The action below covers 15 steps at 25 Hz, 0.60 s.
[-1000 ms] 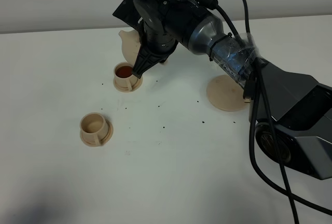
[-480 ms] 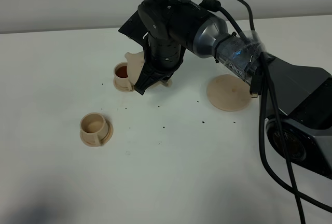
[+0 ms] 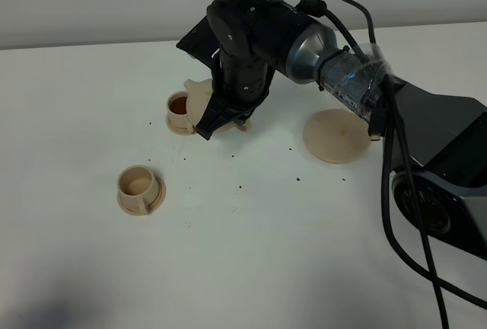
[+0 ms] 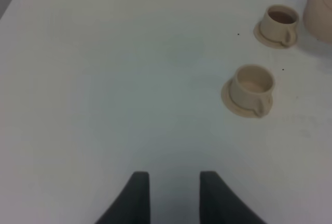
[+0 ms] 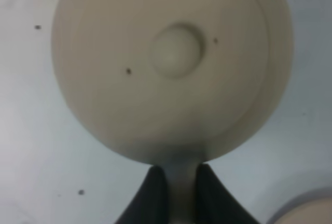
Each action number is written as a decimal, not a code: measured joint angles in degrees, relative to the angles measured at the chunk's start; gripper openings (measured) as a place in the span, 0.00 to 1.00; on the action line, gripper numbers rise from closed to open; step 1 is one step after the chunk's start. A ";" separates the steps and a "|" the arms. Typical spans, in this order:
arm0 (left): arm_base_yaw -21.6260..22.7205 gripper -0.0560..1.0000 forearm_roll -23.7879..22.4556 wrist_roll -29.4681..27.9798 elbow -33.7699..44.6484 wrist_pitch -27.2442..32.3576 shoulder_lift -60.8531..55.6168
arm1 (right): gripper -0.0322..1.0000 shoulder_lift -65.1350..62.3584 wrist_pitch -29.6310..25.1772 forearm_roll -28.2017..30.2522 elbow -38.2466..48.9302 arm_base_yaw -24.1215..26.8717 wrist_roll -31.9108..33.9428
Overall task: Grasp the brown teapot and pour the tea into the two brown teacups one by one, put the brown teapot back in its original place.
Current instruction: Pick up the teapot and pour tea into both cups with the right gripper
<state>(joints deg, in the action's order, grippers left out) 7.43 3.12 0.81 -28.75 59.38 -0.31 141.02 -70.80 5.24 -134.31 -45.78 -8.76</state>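
In the high view my right gripper point(image 3: 218, 119) reaches across the middle, shut on the handle of the brown teapot point(image 3: 199, 96). The pot hangs right beside the far teacup point(image 3: 181, 110), which holds red tea. The near teacup point(image 3: 140, 188) looks empty. In the right wrist view the teapot's lid point(image 5: 176, 63) fills the frame, and the fingers point(image 5: 153, 195) pinch its handle point(image 5: 181, 182). The round disc saucer point(image 3: 333, 136) lies bare to the right. My left gripper point(image 4: 175, 195) is open over bare table, well away from both cups point(image 4: 252, 86) point(image 4: 280, 23) and the teapot point(image 4: 319, 12).
Small dark specks point(image 3: 240, 186) are scattered on the white table point(image 3: 251, 253) around the cups and the saucer. The right arm's black base and cables point(image 3: 437, 169) fill the right side of the high view.
The right arm has swung the teapot from behind the far cup down to its right side. In the last half second it barely moved. The cups and saucer stayed put.
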 joint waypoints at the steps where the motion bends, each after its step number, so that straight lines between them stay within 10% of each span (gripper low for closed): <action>1: 0.00 0.32 0.00 0.00 0.00 0.00 0.00 | 0.16 -0.49 0.02 -0.68 0.06 0.00 0.00; 15: 0.00 0.32 0.00 0.00 0.00 0.00 0.00 | 0.16 -14.53 0.21 0.89 22.68 -7.03 -0.41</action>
<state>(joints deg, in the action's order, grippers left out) 7.43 3.12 0.81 -28.75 59.38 -0.31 126.48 -70.59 6.13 -111.63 -52.81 -9.17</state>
